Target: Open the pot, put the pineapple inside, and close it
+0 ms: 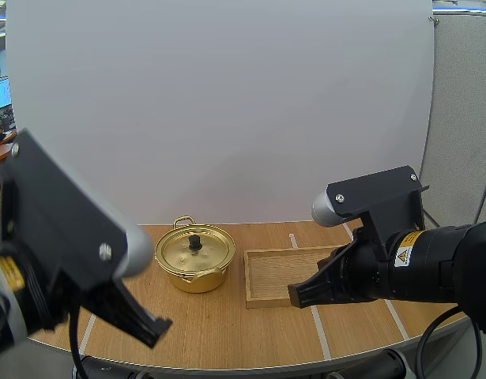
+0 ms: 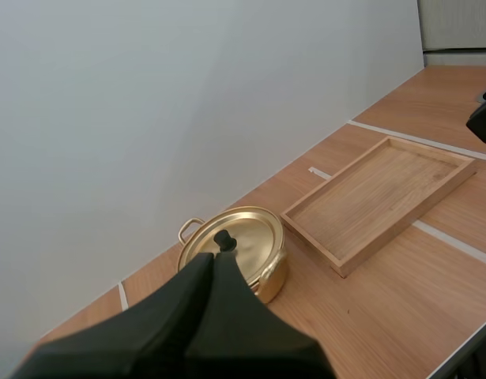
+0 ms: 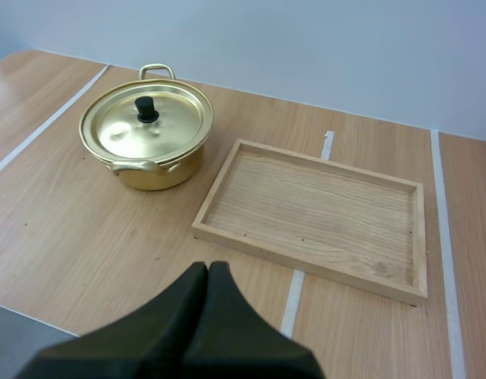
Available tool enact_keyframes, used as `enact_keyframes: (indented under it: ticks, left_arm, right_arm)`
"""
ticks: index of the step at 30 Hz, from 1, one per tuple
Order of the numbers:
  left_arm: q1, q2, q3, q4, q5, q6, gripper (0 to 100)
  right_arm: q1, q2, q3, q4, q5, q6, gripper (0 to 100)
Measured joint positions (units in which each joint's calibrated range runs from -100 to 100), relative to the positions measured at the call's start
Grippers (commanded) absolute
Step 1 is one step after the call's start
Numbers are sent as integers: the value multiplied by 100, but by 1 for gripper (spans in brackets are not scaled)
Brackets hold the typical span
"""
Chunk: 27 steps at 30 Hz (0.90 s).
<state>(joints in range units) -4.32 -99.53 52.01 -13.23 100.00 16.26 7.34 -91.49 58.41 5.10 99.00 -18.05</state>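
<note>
Plainly, pot point(image 1: 194, 258) and tray point(image 1: 284, 274) share wooden table point(image 1: 215, 317).

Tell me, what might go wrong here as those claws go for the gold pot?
The knob on the lid is small, and both the left claw and right claw are shut; a poorly centred pinch could slip off. The pot stands close beside the wooden tray, so a sideways nudge might push it against the rim.

Yellow warning-triangle label point(image 1: 402, 255), on the right arm point(image 1: 444, 268), wording unreadable
</note>
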Motion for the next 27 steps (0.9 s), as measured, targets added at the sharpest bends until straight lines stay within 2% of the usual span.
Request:
enact_keyframes:
  ticks: [5,8,12,16,20,21,23,24,27]
  left_arm:
    - [67,-25,415,0,0,-215,0]
    - [154,-25,546,0,-5,-415,0]
    - [248,-25,671,0,-907,-810,0]
    - [291,-25,882,12,-2196,-1235,0]
    - [298,-25,1270,140,-3865,-1338,0]
    - [296,-25,1299,160,-3972,-1338,0]
    - [296,-25,1589,320,-5065,-1361,0]
    - [296,-25,1976,427,-6175,-1360,0]
    - [296,-25,2575,517,-7314,-1371,0]
  right_arm:
    - [-203,-194,0,0,-404,0,0]
    - [-323,-526,0,35,-667,0,0]
    - [-441,-811,0,139,-1058,0,0]
    - [-467,-812,74,177,-1933,0,0]
    - [-467,-812,432,177,-3563,-114,0]
    - [-467,-812,487,177,-3656,-127,0]
    - [-467,-821,872,166,-4532,-323,0]
    - [-467,-821,1129,155,-5103,-445,0]
    - [-467,-809,1818,155,-6005,-634,0]
